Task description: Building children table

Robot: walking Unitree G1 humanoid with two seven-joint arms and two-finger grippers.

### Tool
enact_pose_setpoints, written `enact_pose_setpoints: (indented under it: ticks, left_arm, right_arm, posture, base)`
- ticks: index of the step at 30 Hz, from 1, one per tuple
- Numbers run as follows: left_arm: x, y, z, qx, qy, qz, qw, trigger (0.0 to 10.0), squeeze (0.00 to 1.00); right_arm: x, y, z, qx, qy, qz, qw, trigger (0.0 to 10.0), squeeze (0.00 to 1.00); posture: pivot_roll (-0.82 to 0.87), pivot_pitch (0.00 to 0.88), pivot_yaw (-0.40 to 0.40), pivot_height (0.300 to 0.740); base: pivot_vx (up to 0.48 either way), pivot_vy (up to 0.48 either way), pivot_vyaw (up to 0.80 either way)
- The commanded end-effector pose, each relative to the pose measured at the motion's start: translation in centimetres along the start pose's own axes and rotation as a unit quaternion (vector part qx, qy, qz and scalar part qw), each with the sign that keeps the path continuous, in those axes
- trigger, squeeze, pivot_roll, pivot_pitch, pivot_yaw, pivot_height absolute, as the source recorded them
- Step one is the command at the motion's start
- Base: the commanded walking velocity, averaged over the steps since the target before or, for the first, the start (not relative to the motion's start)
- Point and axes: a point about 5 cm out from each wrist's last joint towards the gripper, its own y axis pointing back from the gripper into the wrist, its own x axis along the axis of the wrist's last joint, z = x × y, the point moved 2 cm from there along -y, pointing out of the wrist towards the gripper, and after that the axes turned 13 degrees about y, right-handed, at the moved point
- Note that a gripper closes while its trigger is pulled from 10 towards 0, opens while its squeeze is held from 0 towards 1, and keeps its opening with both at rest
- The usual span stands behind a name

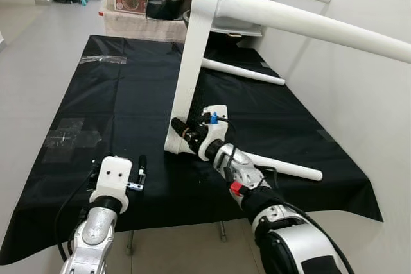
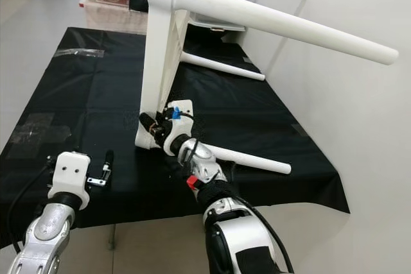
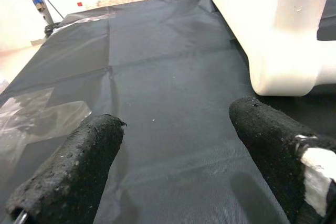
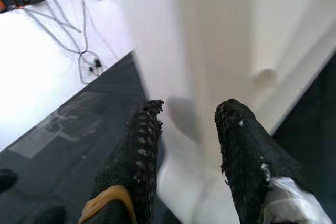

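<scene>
The table [image 1: 192, 62] stands on edge on the counter [image 1: 96, 94], legs pointing right; the right claw [image 1: 182, 129] straddles its lower corner, spread, and the left claw [image 3: 173, 150] is spread too.

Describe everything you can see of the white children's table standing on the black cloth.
The white children's table stands on its side, one edge of its top resting on the black cloth. It looks like smooth painted wood or plastic. Round legs jut out sideways toward the wall, two high up and two low. The right end effector is at its lower corner, fingers open around the edge.
</scene>
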Motion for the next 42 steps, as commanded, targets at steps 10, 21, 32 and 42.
enact_pose_setpoints:
  ticks: [10, 21, 32, 42]
  left_arm:
    - [-0.6, 0.1, 0.4, -0.009, -0.007, -0.015, 1.000, 10.0, 0.00]
    - [-0.6, 0.1, 0.4, -0.010, -0.008, -0.016, 1.000, 10.0, 0.00]
    - [-0.6, 0.2, 0.4, -0.014, -0.008, -0.015, 1.000, 10.0, 0.00]
    - [-0.3, 0.2, 1.2, -0.034, -0.002, -0.005, 0.999, 10.0, 0.00]
  right_arm:
    - [-0.2, 0.0, -0.4, 0.015, 0.001, -0.003, 1.000, 10.0, 0.00]
    - [-0.1, -0.1, -1.6, 0.061, 0.009, 0.009, 0.998, 10.0, 0.00]
    - [1.0, 0.8, -0.2, 0.037, 0.023, 0.046, 0.998, 10.0, 1.00]
    - [4.7, 7.1, 7.5, -0.257, 0.299, 0.062, 0.917, 10.0, 1.00]
  posture:
    - [0.16, 0.000, -0.169, 0.740]
    - [0.16, 0.000, -0.169, 0.740]
    - [0.14, 0.000, -0.164, 0.740]
    - [0.11, 0.000, -0.154, 0.740]
  base:
    - [0.000, 0.000, 0.00]
    - [0.000, 0.000, 0.00]
    - [0.000, 0.000, 0.00]
    - [0.000, 0.000, 0.00]
